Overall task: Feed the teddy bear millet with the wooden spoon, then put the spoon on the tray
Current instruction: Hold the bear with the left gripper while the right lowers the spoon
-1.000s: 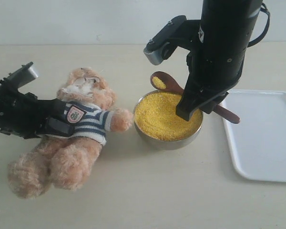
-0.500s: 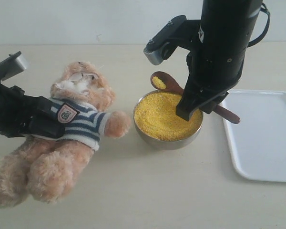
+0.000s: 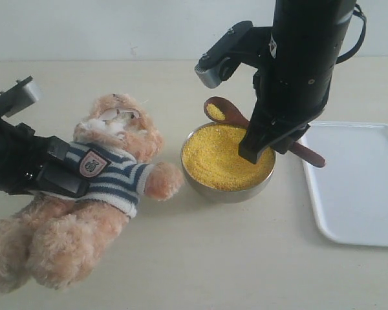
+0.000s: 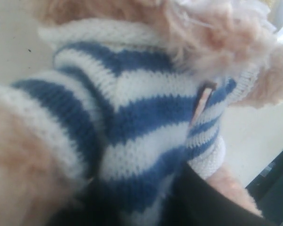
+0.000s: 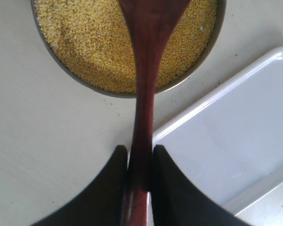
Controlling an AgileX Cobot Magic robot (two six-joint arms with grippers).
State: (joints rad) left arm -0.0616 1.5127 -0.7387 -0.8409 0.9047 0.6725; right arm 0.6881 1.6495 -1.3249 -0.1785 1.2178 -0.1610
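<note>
The teddy bear (image 3: 100,194) in its striped shirt is held off the table at the left, my left gripper (image 3: 74,174) shut on its torso; the shirt (image 4: 132,117) fills the left wrist view. My right gripper (image 5: 140,153) is shut on the handle of the wooden spoon (image 5: 146,84). The spoon (image 3: 223,113) carries a small heap of millet and hangs over the far rim of the metal bowl (image 3: 227,188), which is full of yellow millet (image 3: 223,158). The white tray (image 3: 359,184) lies at the right, with nothing on it.
The right arm's black body (image 3: 304,58) towers over the bowl and hides part of the spoon's handle. Bare beige tabletop (image 3: 213,258) stretches along the front, and a pale wall runs behind.
The left gripper has shifted the bear: first left and tilted, then back slightly right and lower, its arm nearer the bowl. The right gripper and spoon have stayed still.
</note>
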